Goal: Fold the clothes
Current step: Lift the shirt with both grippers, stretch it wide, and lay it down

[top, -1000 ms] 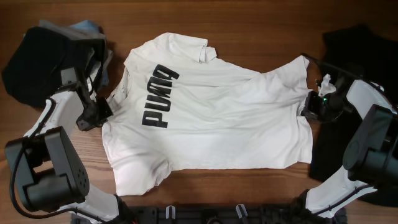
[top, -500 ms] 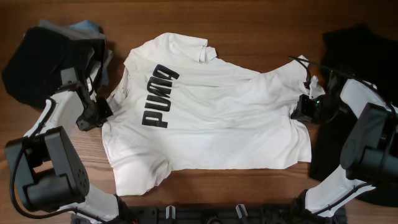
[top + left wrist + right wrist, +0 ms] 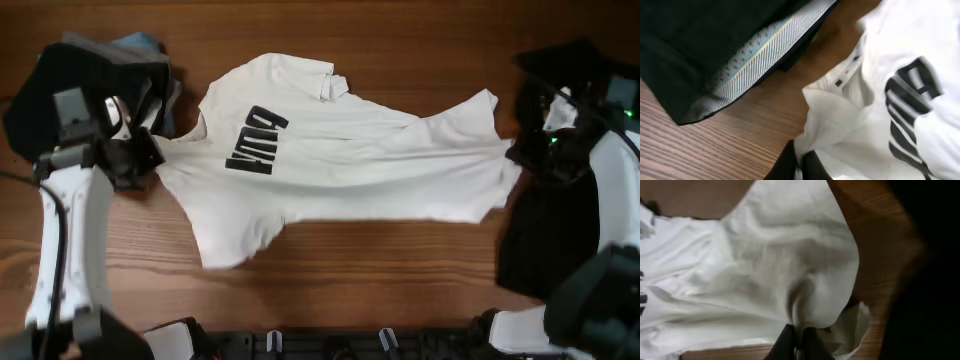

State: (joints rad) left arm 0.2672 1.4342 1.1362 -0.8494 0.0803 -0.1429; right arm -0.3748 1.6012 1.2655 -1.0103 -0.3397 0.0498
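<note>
The white PUMA T-shirt (image 3: 350, 160) hangs stretched across the table between my two grippers, its black lettering (image 3: 255, 140) partly folded under. My left gripper (image 3: 150, 155) is shut on the shirt's left edge; the left wrist view shows white cloth (image 3: 880, 100) pinched between the dark fingertips (image 3: 801, 162). My right gripper (image 3: 522, 152) is shut on the right edge, with fabric (image 3: 780, 255) bunched in its fingers (image 3: 799, 340). A plain black garment (image 3: 560, 230) lies at the right under that arm.
A pile of dark clothes (image 3: 70, 90) with a grey-blue striped lining (image 3: 765, 47) lies at the back left, close to my left gripper. The black garment (image 3: 930, 280) fills the right edge. Bare wooden tabletop (image 3: 380, 280) shows in front of the shirt.
Both grippers have moved outward and up, pulling the shirt taut between them. Its front part has lifted off the table and the lettering now shows only in part.
</note>
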